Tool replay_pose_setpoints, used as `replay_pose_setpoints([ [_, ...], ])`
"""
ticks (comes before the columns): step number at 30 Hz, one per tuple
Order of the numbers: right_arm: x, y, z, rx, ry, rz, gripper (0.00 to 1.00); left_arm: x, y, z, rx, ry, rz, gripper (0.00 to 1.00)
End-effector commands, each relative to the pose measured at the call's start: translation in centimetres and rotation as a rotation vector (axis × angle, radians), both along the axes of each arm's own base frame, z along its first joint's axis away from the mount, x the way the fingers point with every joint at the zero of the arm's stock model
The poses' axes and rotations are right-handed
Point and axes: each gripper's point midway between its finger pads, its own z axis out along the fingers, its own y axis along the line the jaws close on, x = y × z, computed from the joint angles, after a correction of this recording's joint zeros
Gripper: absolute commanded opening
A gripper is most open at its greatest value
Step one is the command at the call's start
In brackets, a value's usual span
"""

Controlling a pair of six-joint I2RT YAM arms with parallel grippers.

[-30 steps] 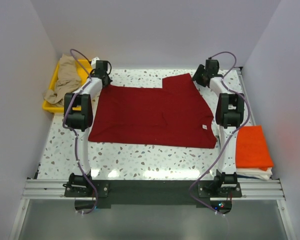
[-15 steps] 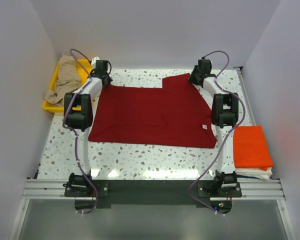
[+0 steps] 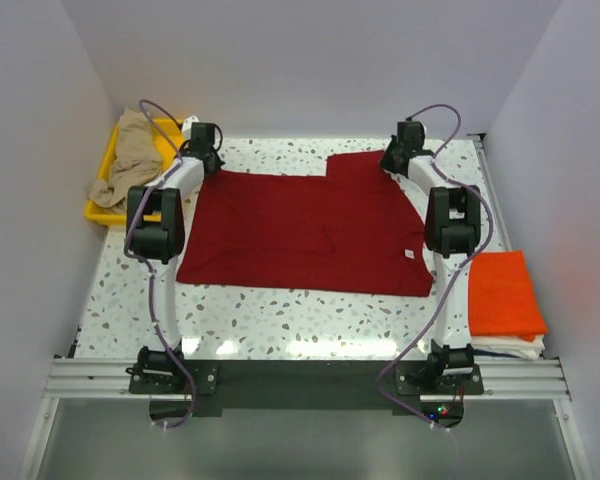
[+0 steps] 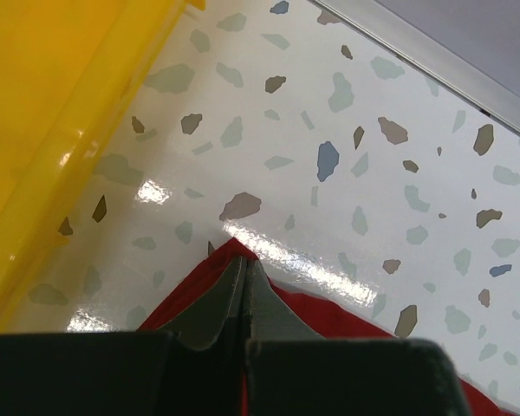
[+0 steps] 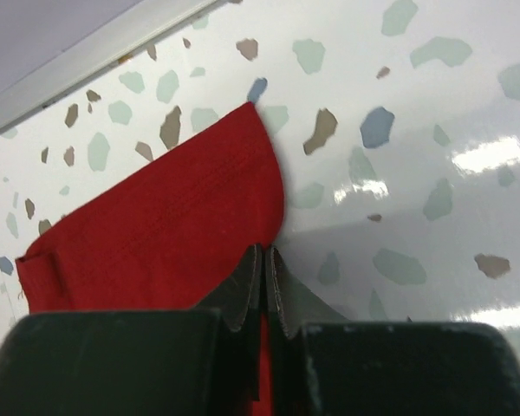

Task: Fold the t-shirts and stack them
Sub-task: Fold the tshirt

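Top external view, far left: shallow yellow plastic tray (image 3: 98, 212) holding a crumpled tan-beige cloth t-shirt (image 3: 130, 150). Just beside it, left gripper (image 3: 208, 158) down at the far left corner of the dark red soft cloth t-shirt (image 3: 300, 230), spread flat across the speckled terrazzo table (image 3: 280, 320). In the left wrist view, jaws pressed together on the very tip of that corner, only a sliver of cloth pinched. Farther right, right gripper (image 3: 392, 158) at the far sleeve; in the right wrist view, jaws likewise closed, nipping the sleeve's rounded edge with little cloth between them. Far right, by the near edge: bright orange folded t-shirt (image 3: 505, 295) stacked on a white folded t-shirt (image 3: 510, 348).

Likely trouble from here:
- Such thin grips slipping free on lifting, dropping one corner and skewing the fold.
- Unequal pull between the arms bunching the cloth.
- The left corner catching on the tray wall so close by.
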Motion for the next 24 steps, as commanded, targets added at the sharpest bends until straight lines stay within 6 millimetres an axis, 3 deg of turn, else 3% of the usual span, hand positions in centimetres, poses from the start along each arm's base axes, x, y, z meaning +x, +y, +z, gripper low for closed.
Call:
replay_pose_setpoints([
  [1,0.1,-1.4,7.0,0.001,-0.115,-0.020,0.00,1.4,0.8,6.7,0.000,-0.155,0.030,0.00],
  [8,-1.2,-2.5,11.0,0.004,-0.174,-0.026,0.00,1.0,2.1,7.2,0.000,-0.157,0.049,0.00],
  [10,-1.7,-2.5,10.7,0.005,-0.163,-0.022,0.00,0.8,2.3,6.9,-0.001,-0.151,0.051,0.00],
  [11,-2.0,-2.5,11.5,0.006,-0.172,-0.022,0.00,0.8,2.5,7.0,-0.004,-0.151,0.055,0.00],
  [12,-2.6,-2.6,10.8,0.006,-0.156,-0.022,0.00,0.6,2.5,7.0,-0.008,-0.150,0.057,0.00],
  [14,-3.1,-2.7,11.9,0.012,-0.178,-0.029,0.00,0.2,2.8,6.7,-0.010,-0.142,0.060,0.00],
  [17,-4.3,-2.8,11.3,0.022,-0.155,-0.034,0.00,-0.4,3.2,6.8,-0.019,-0.140,0.066,0.00],
  [18,-4.7,-2.8,12.2,0.023,-0.168,-0.034,0.00,-0.5,3.3,7.2,-0.022,-0.146,0.067,0.00],
  [24,-8.0,-3.1,11.5,0.032,-0.133,-0.053,0.00,-2.1,3.6,7.6,-0.038,-0.141,0.080,0.00],
])
